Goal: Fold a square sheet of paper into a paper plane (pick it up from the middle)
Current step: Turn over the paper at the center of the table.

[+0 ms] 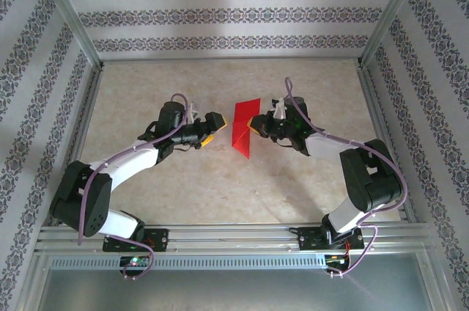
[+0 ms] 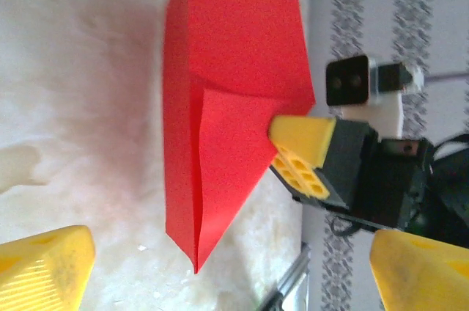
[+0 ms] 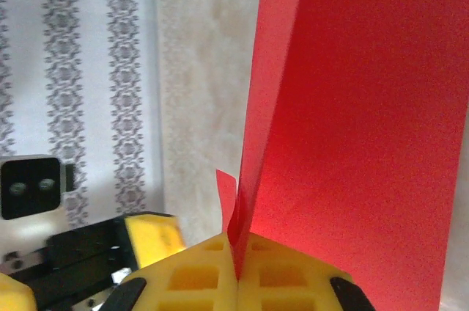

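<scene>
Top external view, centre: red folded paper [image 1: 242, 129] pinched at its right edge by right gripper [image 1: 254, 126]; left gripper [image 1: 213, 129] spread wide, just left, not touching.

Left white-and-black arm [image 1: 110, 172]: extended forward and inward, wrist about level. Left yellow-fingered gripper [image 1: 214, 129]: jaws spread wide, gripping nothing, facing the opposite gripper. Right white-and-black arm [image 1: 366, 175]: folded at the elbow, reaching inward. Right yellow-fingered gripper [image 1: 254, 126]: jaws pressed together, pinching the thin bright red paper sheet [image 1: 242, 132] at its edge.
</scene>
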`<control>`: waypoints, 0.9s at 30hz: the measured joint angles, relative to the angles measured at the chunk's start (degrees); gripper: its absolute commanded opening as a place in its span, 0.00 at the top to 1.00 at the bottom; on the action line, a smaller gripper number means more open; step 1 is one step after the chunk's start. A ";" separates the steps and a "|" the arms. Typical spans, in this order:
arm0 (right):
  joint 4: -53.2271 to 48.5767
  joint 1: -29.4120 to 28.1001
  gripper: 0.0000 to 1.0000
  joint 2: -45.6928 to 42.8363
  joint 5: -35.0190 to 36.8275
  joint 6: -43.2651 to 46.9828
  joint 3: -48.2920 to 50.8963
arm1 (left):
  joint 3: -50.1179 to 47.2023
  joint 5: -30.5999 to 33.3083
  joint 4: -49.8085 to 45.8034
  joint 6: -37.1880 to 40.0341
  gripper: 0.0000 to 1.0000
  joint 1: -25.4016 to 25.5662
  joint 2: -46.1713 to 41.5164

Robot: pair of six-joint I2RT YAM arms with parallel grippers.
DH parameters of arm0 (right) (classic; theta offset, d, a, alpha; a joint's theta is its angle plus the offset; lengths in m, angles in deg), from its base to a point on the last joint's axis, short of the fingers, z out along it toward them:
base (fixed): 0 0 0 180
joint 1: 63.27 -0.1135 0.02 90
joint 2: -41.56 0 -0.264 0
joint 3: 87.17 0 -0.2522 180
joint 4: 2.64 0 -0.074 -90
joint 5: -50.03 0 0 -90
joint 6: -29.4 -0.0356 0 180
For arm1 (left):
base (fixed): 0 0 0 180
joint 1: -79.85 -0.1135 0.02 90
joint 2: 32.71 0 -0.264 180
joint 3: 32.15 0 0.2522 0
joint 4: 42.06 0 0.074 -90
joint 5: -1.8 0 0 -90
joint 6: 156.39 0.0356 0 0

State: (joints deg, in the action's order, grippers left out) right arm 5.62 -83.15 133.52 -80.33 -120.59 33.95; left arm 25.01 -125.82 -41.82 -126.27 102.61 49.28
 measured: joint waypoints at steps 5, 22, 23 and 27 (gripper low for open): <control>6.16 -0.04 0.98 0.00 -5.44 -4.61 -1.75 | -0.98 -4.31 8.28 -3.32 0.01 0.42 1.11; 18.97 -0.13 0.97 2.73 -12.48 -15.13 -1.97 | -0.94 -8.92 21.62 -8.48 0.49 1.42 6.45; 19.04 -0.13 0.97 2.75 -12.72 -15.13 -1.97 | -0.94 -8.94 21.59 -8.35 0.51 1.22 6.43; 19.74 -0.13 0.97 3.39 -13.44 -15.13 -1.97 | -0.94 -8.96 21.46 -7.91 0.59 1.11 6.40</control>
State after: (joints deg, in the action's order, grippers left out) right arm 25.36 -83.28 136.91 -93.77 -135.71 31.98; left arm 24.07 -134.78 -20.36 -134.18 103.73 55.69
